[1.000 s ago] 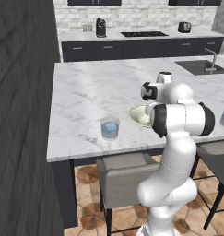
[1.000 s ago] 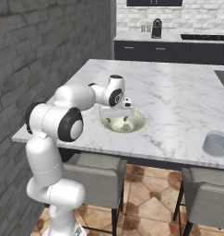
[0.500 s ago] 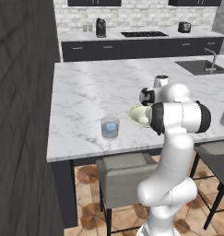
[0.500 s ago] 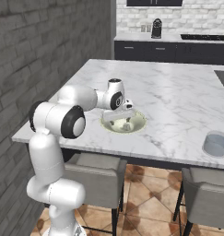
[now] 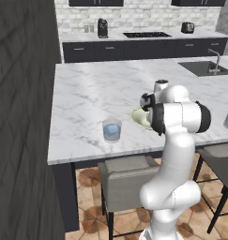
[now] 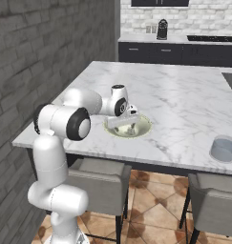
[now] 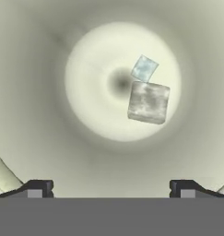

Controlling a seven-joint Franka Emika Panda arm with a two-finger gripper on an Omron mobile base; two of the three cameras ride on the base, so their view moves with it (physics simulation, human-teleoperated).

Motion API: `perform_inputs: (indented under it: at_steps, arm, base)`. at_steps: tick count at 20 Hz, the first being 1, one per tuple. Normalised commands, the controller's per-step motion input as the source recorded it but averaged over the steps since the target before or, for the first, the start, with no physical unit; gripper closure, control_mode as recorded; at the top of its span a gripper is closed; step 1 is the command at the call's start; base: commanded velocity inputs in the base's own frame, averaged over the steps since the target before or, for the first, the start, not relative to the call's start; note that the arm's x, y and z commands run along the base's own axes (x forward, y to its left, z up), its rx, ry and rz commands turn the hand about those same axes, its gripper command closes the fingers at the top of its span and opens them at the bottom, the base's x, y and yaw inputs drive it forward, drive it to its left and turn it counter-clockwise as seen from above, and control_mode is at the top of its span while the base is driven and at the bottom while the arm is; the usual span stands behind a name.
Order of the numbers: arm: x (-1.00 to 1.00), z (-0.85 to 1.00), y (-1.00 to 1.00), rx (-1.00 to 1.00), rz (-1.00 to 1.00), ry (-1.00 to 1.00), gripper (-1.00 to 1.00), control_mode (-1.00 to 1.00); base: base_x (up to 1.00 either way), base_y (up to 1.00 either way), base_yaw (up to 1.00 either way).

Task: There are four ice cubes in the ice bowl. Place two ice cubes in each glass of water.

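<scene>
Now end effector [image 6: 127, 127] lower than before, spread wide inside ice bowl [image 6: 143, 127], over ice cubes [image 7: 148, 94].

Yellow-green ice bowl [image 6: 144, 126] (whitish inside)

1. White Franka arm with dark joints [image 6: 65, 121] rises from the base, elbow bent, forearm reaching forward and low.
2. Wrist turned down, hand pointing downward.
3. Two-finger gripper [image 6: 128, 127] with jaws spread wide, nothing between them.
4. Hand view: dark fingertips [image 7: 38, 188] well apart.
</scene>
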Motion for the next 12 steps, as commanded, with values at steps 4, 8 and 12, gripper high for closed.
perform_inputs:
  at_steps: [4,8,12]
  arm:
    - [0.13,-0.20,-0.10,0.00,0.00,0.00,-1.00,-1.00]
    - [0.09,-0.18,-0.19,0.00,0.00,0.00,-1.00,-1.00]
    - [0.02,-0.16,-0.04,0.00,0.00,0.00,-1.00,-1.00]
  base:
    - [0.00,0.00,0.00]
    - [0.00,0.00,0.00]
    - [0.00,0.00,0.00]
